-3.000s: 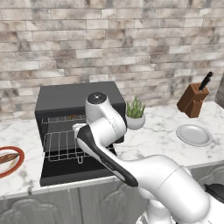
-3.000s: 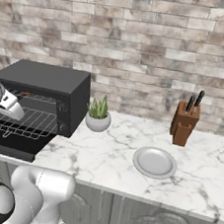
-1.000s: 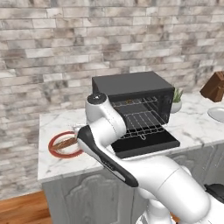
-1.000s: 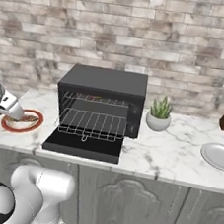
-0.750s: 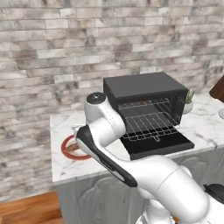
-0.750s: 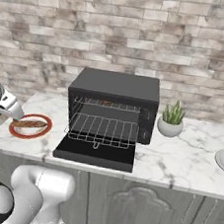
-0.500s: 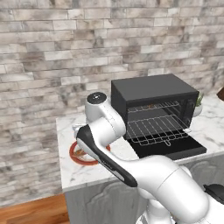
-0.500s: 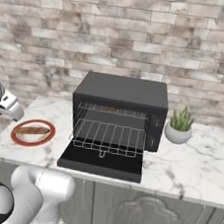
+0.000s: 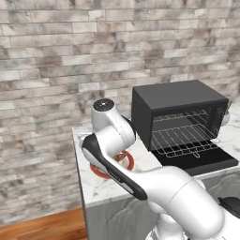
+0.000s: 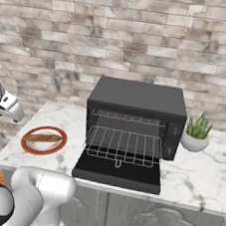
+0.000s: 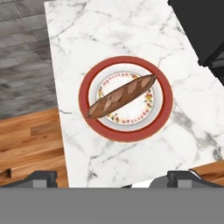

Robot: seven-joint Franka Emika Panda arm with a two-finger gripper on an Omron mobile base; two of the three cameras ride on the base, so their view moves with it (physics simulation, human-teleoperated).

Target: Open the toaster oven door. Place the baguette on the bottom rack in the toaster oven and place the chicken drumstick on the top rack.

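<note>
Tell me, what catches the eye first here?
The black toaster oven on the marble counter, its door dropped flat and two wire racks bared. Left of it a baguette lies across a red-rimmed plate, with the open gripper hovering above.

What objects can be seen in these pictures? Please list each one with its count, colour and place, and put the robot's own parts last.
toaster oven: one, matte black, on the counter against the brick wall.
toaster oven door: one, black, folded down flat in front of the oven.
top rack: one, silver wire, upper level inside the oven.
bottom rack: one, silver wire, lower level, pulled partly out over the door.
baguette: one, brown, lying diagonally on the plate.
plate: one, red rim with patterned white centre, on the counter left of the oven.
potted plant: one, green in a white pot, right of the oven.
counter: one, white marble.
arm: one, white with dark joints.
hand: one, dark fingertips, open above the plate.
</note>
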